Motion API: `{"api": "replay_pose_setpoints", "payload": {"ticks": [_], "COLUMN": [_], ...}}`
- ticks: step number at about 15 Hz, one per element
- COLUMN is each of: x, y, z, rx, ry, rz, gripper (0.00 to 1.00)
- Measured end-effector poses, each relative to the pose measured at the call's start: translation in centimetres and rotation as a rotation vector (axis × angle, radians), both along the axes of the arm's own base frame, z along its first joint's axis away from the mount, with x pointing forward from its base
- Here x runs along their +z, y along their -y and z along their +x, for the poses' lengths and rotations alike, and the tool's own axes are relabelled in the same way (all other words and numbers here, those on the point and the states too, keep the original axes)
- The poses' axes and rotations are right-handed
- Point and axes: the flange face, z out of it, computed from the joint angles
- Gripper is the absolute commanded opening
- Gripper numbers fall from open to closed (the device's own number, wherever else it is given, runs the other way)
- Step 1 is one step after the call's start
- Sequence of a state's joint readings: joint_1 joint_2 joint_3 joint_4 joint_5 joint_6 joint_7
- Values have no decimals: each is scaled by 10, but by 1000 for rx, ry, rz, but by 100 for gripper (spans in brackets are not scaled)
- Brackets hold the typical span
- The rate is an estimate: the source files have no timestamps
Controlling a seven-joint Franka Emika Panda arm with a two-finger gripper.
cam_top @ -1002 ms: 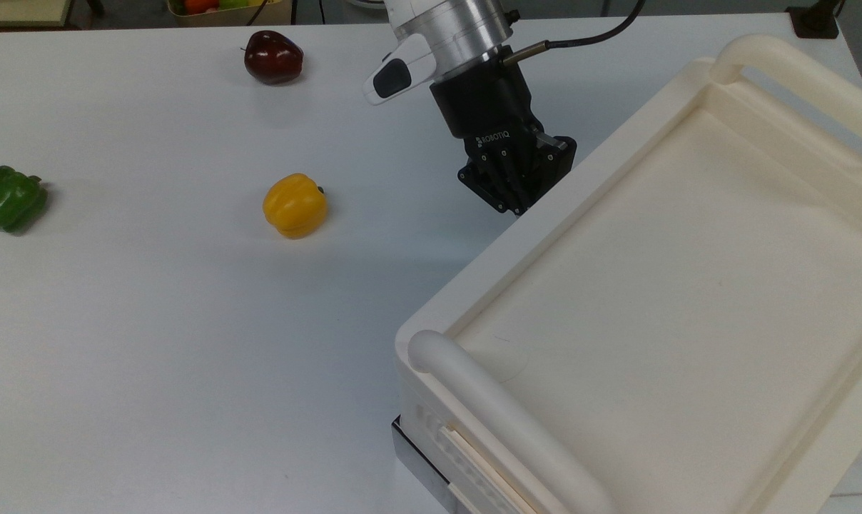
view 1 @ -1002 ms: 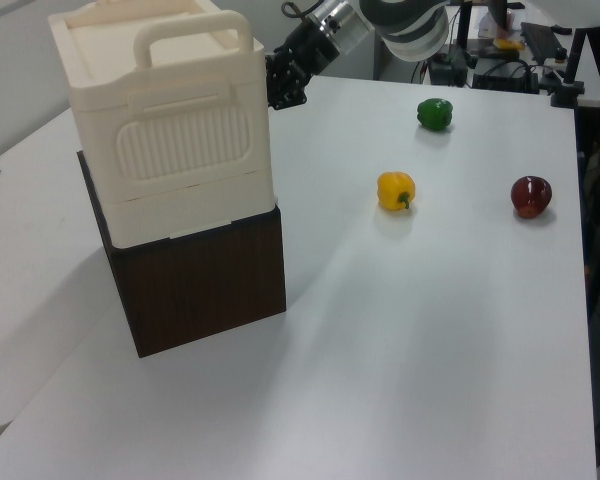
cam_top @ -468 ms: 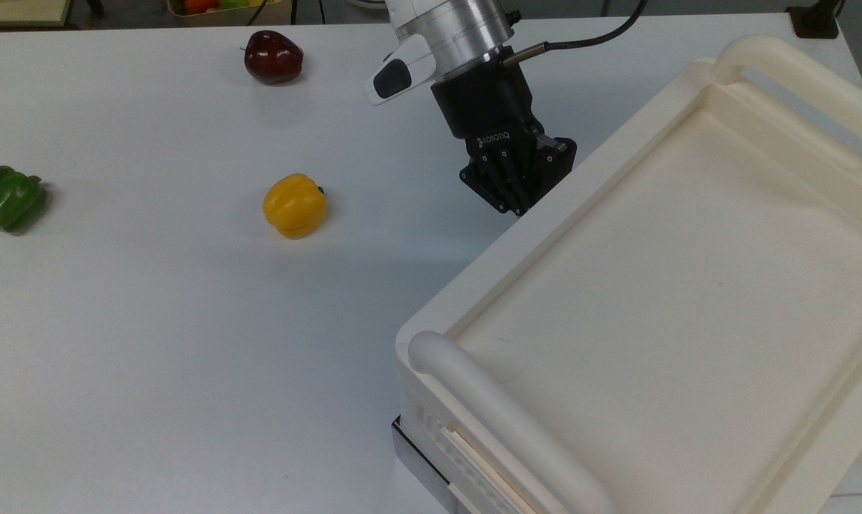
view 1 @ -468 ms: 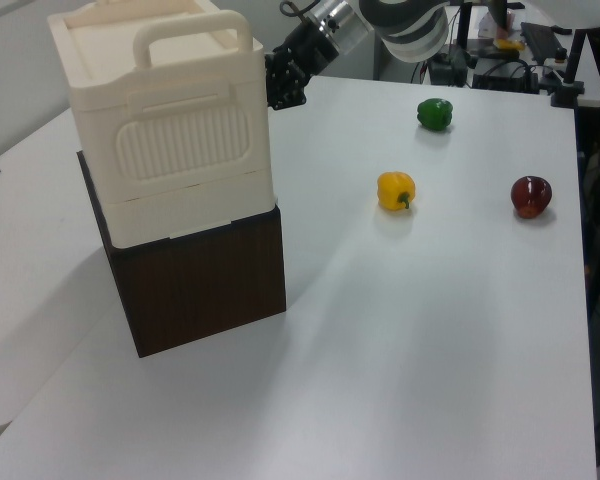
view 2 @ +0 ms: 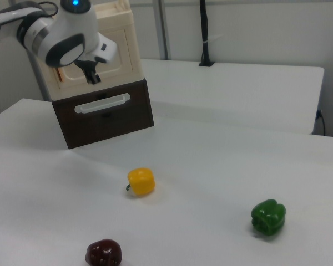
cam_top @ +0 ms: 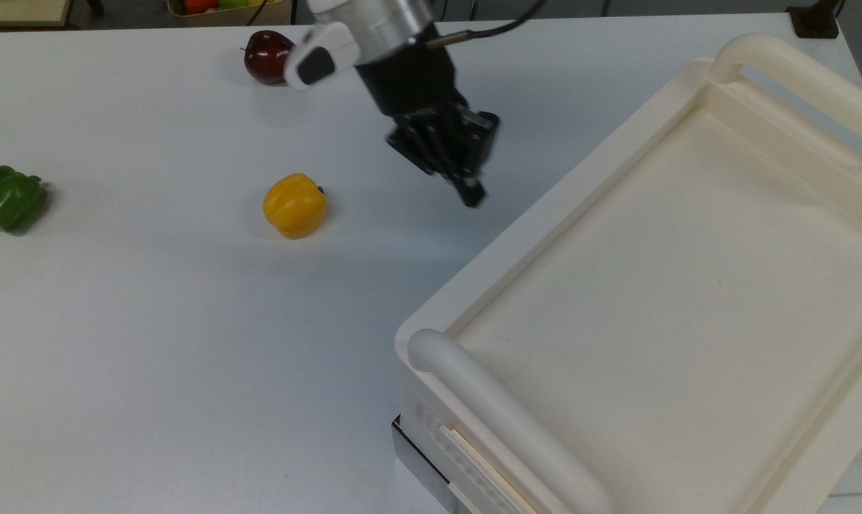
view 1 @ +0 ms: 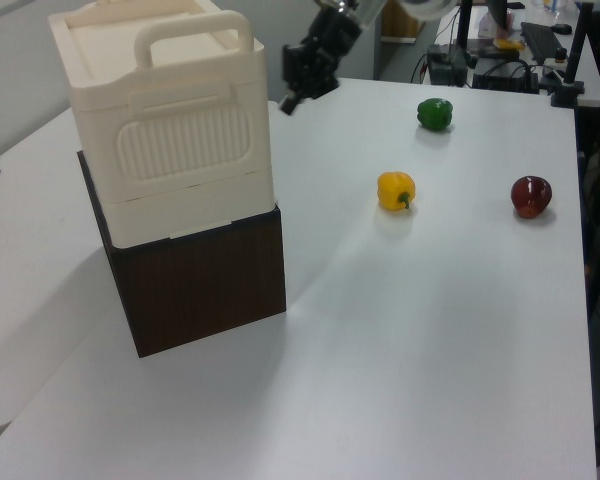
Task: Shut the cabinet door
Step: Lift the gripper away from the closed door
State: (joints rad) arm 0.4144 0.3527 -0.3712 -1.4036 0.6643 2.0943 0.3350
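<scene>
The cabinet (cam_top: 616, 214) is a cream box with a tray-like top on a dark brown base (view 1: 205, 275). Its front faces the right view, where the cabinet door (view 2: 125, 50) is a cream panel lying flat against the front, partly hidden behind my arm. My black gripper (cam_top: 470, 194) hangs shut and holds nothing. It is a short way off the cabinet's front edge, on the top view's left of it. In the left view the gripper (view 1: 288, 103) is just right of the cabinet's upper corner. In the right view the gripper (view 2: 93, 79) hangs before the door.
On the white table (cam_top: 153, 321) lie a yellow pepper (cam_top: 295, 205), a green pepper (cam_top: 8, 198) and a dark red apple (cam_top: 272, 57). The brown base carries a pale bar handle (view 2: 102, 103). Open tabletop stretches to the top view's left of the cabinet.
My gripper was at the cabinet's front edge and has pulled away from it, toward the top view's left and top. The cabinet and the peppers have not moved.
</scene>
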Motion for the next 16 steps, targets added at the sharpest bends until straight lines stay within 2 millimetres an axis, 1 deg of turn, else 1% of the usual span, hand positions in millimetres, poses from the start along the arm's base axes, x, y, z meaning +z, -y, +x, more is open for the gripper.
{"api": "replay_pose_setpoints", "payload": {"ticks": [2, 6, 7, 8, 9, 10, 11, 12, 13, 16], "x": [2, 14, 18, 23, 27, 30, 33, 35, 39, 47], "y": [26, 66, 79, 91, 103, 111, 119, 125, 131, 153], "z": [-16, -48, -55, -62, -69, -75, -80, -83, -85, -93], "rx": [58, 212, 236, 249, 259, 274, 290, 305, 316, 357], "ry": [-101, -228, -248, -265, -284, -304, -318, -319, -314, -309], "rz": [-144, -238, -258, -283, -313, -346, -377, -401, -420, -501], "gripper": [2, 4, 10, 12, 18, 26, 39, 63, 100, 100]}}
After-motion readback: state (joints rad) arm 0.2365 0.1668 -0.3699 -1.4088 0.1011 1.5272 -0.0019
